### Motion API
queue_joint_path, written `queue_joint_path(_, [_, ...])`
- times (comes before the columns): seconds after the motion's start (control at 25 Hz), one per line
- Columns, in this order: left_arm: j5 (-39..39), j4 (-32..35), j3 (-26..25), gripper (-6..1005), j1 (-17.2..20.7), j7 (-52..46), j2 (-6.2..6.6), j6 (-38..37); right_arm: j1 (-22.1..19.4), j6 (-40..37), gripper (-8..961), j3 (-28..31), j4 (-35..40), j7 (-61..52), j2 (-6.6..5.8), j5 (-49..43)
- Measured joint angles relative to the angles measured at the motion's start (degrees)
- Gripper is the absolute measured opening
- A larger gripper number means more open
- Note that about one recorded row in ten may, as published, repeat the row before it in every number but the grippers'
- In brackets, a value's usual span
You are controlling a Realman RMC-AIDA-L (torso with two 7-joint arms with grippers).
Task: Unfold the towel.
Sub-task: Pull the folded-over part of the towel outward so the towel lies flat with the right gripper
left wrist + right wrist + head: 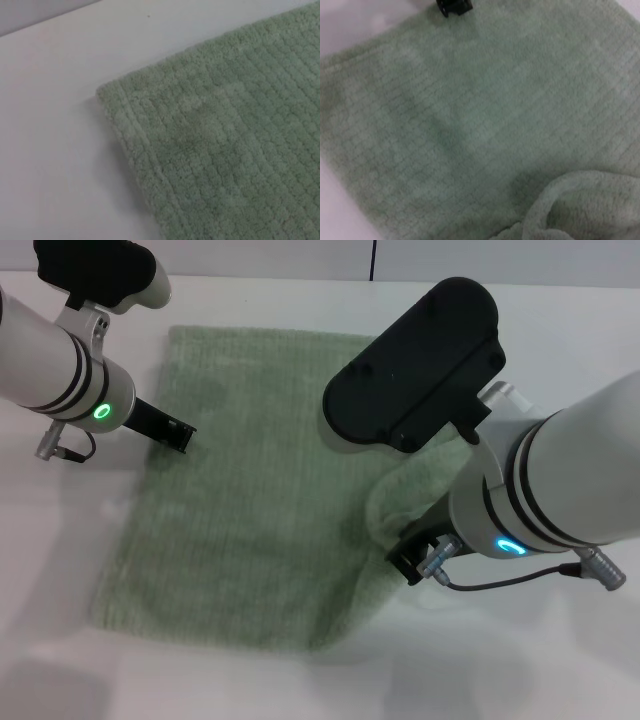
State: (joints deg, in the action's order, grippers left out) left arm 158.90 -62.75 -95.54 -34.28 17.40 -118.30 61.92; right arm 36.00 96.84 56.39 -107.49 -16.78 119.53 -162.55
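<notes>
I see the pale sage-green ribbed terry towel [250,510] mostly spread; its 3 o'clock edge is bunched at my right gripper [412,562], clamp state indeterminable; left gripper [178,432], likewise indeterminable, at 10 o'clock; next, draw that fold outward.

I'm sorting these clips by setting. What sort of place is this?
Probably a lab or test bench, not a home: a plain white table holds only a pale green towel, with a bare wall behind. The left end effector and right end effector work at the towel's edges.

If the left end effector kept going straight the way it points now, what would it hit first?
Most likely the towel. The left end effector aims across its left edge, and the left wrist view is filled by its corner. Its height above the cloth is unclear.
</notes>
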Motion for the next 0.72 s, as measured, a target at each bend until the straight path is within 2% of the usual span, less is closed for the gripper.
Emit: queue_joint_path(0.72, [-0.07,0.89,0.71,72,-0.71,-0.07,-0.17,-0.16,-0.04,2.97,24,-1.4,-0.18,-2.01,0.09,0.14])
